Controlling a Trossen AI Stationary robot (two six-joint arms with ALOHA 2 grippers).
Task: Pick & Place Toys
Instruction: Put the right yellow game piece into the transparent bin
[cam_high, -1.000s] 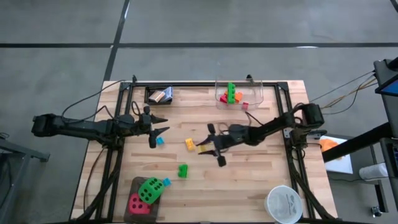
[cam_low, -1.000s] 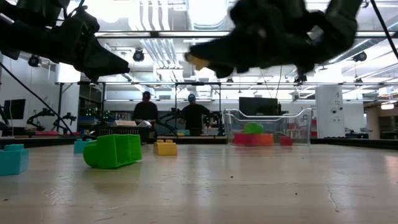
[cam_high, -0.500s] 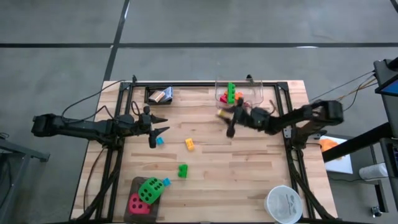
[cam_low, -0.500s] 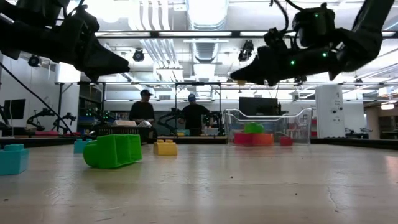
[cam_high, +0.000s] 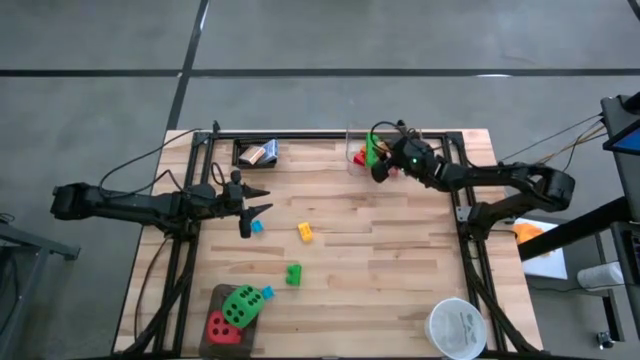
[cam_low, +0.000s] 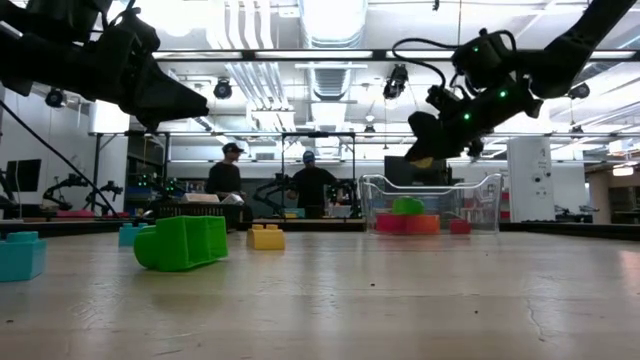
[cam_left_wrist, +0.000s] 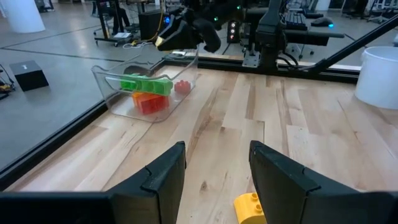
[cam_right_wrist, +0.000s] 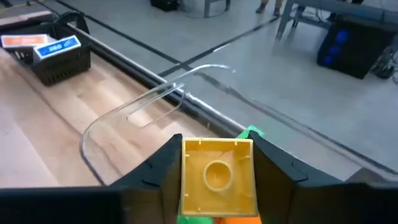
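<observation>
Right hand (cam_right_wrist: 216, 171) grips yellow brick (cam_right_wrist: 216, 172) over clear tub (cam_high: 385, 147); several bricks inside. Left hand (cam_high: 250, 208) open, idle. Tabletop (cam_high: 400, 270) bricks, dice remain.

bricks (cam_high: 372, 152) in tub (cam_high: 428, 143), dice (cam_high: 240, 304) near edge

A wooden table (cam_high: 400, 260) carries a clear plastic tub (cam_high: 364, 155) at its far edge and a round white bowl (cam_high: 458, 328) at the near right corner. A small dark basket (cam_high: 243, 152) sits at the far edge, left of the tub. A dark tray (cam_high: 214, 300), possibly a mat, lies at the near left. Two people (cam_low: 312, 186) stand in the room beyond the table.
</observation>
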